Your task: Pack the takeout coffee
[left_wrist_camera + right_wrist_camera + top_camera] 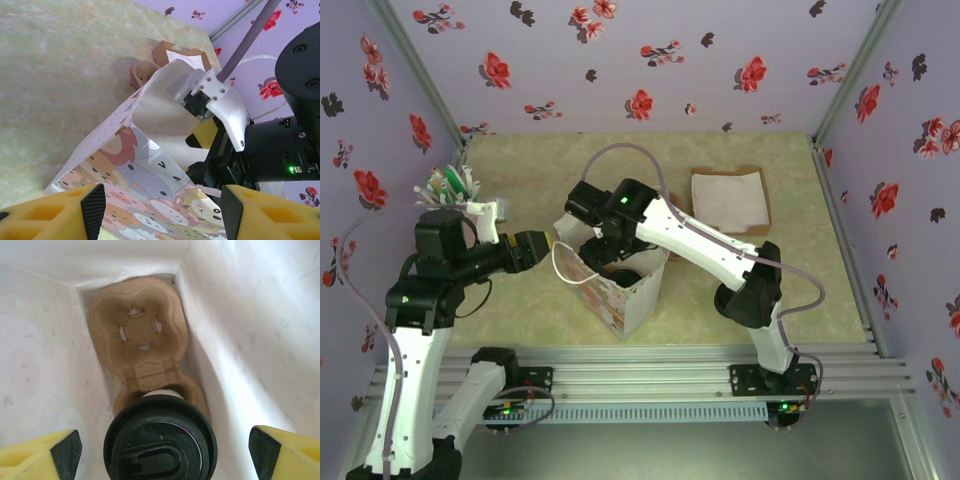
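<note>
The takeout coffee (160, 435) stands lidded in one pocket of the pulp carrier (137, 335) at the bottom of the paper bag (630, 295), mid-worktop (510, 310). The right end effector (165, 452) is inside the bag, fingers spread either side of the lid, clear of it, close to the white walls. The left end effector (162, 212) is spread at the bag's left rim, printed wall beyond its fingertips, unpinched. Bare worktop lies left of the bag

takeout coffee (160, 437) cropped below, wall mostly hidden
</note>
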Controlling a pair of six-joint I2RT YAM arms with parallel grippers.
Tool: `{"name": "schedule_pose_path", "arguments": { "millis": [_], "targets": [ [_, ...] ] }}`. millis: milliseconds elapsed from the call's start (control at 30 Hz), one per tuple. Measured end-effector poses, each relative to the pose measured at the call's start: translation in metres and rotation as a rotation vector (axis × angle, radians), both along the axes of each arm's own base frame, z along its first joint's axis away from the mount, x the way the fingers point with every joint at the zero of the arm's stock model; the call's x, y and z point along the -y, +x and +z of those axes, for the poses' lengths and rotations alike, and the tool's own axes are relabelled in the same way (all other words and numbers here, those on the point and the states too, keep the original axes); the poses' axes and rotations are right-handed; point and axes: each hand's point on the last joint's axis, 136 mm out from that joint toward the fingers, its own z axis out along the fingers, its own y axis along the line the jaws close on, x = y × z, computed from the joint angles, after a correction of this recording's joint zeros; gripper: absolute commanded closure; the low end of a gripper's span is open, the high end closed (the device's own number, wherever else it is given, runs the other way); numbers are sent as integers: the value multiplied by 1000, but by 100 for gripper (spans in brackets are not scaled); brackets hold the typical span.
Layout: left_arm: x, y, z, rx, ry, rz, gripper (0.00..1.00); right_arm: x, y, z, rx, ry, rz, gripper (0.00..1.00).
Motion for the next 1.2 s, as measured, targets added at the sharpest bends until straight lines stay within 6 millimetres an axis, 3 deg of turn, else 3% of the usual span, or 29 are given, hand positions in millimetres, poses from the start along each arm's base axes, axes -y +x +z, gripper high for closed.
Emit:
{"name": "schedule_pose_path", "arguments": {
  "millis": [400, 867, 1200],
  "targets": [
    [0, -1, 0, 1, 0, 0, 34, -9, 7, 22, 43, 58, -3, 11],
    [0, 0, 14, 39, 3, -5, 13, -11, 1, 39, 72, 85, 7, 11],
    [1, 5, 23, 54, 9, -9, 5, -2, -17, 73, 120, 145, 34, 11]
  ]
}}
